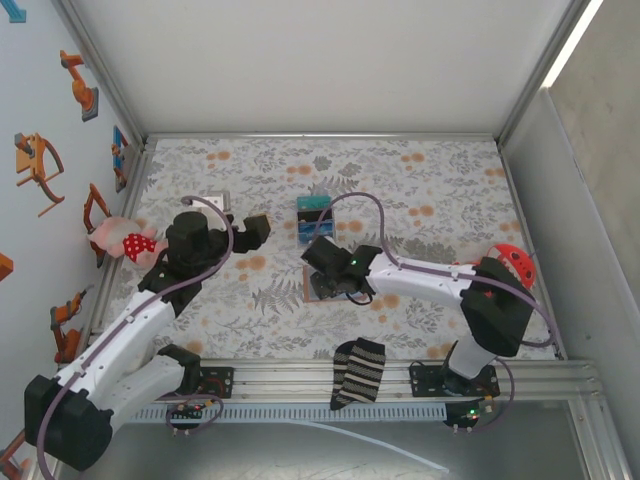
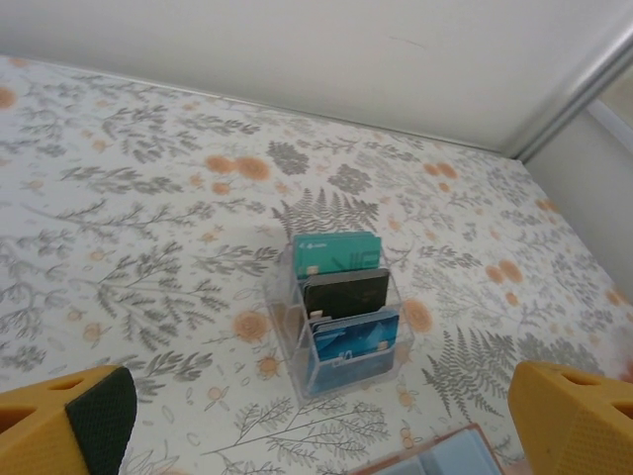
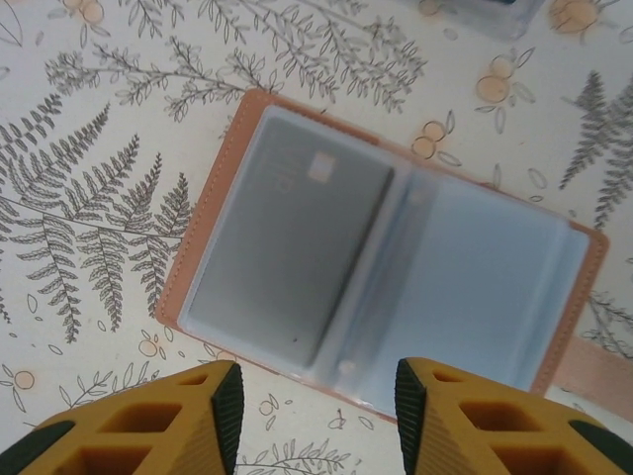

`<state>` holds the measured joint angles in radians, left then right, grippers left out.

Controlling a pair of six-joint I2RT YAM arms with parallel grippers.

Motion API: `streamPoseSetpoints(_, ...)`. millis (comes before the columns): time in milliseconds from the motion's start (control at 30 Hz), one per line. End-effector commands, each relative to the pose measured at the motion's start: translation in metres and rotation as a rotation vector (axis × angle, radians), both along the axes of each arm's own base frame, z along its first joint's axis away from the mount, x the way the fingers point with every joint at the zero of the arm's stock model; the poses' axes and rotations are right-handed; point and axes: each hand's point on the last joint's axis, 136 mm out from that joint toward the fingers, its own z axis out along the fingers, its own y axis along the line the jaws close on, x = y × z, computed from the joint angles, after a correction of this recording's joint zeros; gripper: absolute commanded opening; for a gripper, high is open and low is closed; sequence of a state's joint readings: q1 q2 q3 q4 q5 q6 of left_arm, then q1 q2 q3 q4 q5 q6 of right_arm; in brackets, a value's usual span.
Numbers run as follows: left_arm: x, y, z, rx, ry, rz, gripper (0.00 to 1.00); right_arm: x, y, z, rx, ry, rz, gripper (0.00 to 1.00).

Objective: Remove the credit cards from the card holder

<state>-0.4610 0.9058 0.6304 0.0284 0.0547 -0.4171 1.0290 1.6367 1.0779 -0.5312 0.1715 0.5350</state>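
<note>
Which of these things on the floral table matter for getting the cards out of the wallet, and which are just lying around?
For the job:
open tan leather-like folding card holder
grey-blue flat card in one of its sleeves

Lying about:
clear plastic stand of teal, black and blue cards
dark striped sock
pink plush toy
red black-spotted object

Mid-desk: card holder (image 3: 386,267) lies opened flat on the desk (image 1: 430,200), under the right gripper (image 3: 316,396) (jaws apart, over its near edge). In the right wrist view a credit card (image 3: 282,247) sits in its left pocket and the closing tab (image 3: 603,371) sticks out at its right. Just behind it stands the card rack (image 1: 314,218), three stacks of cards upright in it, one behind another. The left gripper (image 1: 252,230) hangs left of the rack. Desk's left edge: plush toy (image 1: 125,242). Near edge, between the arm bases: sock (image 1: 358,372).
</note>
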Motion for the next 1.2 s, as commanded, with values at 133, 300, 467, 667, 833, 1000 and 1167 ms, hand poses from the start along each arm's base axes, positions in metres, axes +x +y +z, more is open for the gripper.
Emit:
streamPoseSetpoints(133, 0.001, 0.028, -0.013, -0.02, 0.045, 0.173, 0.97, -0.004, 0.024, -0.013, -0.01, 0.053, 0.058, 0.49)
streamPoseSetpoints(300, 0.001, 0.03, -0.018, -0.008, 0.059, 0.181, 0.97, -0.004, 0.033, -0.023, -0.02, 0.075, 0.08, 0.52)
streamPoseSetpoints(467, 0.002, 0.035, -0.023, 0.012, 0.062, 0.206, 0.97, -0.004, 0.035, -0.031, -0.039, 0.091, 0.084, 0.55)
streamPoseSetpoints(667, 0.003, 0.034, -0.025, 0.018, 0.072, 0.202, 0.97, -0.001, 0.027, -0.039, -0.076, 0.086, 0.061, 0.57)
streamPoseSetpoints(833, 0.004, 0.033, -0.024, 0.019, 0.073, 0.2, 0.97, -0.003, 0.024, -0.049, -0.103, 0.102, 0.064, 0.57)
streamPoseSetpoints(1000, 0.005, 0.032, -0.023, 0.022, 0.072, 0.198, 0.97, -0.006, 0.023, -0.058, -0.117, 0.124, 0.065, 0.57)
streamPoseSetpoints(1167, 0.006, 0.031, -0.023, 0.023, 0.073, 0.194, 0.97, -0.007, 0.019, -0.063, -0.133, 0.129, 0.065, 0.54)
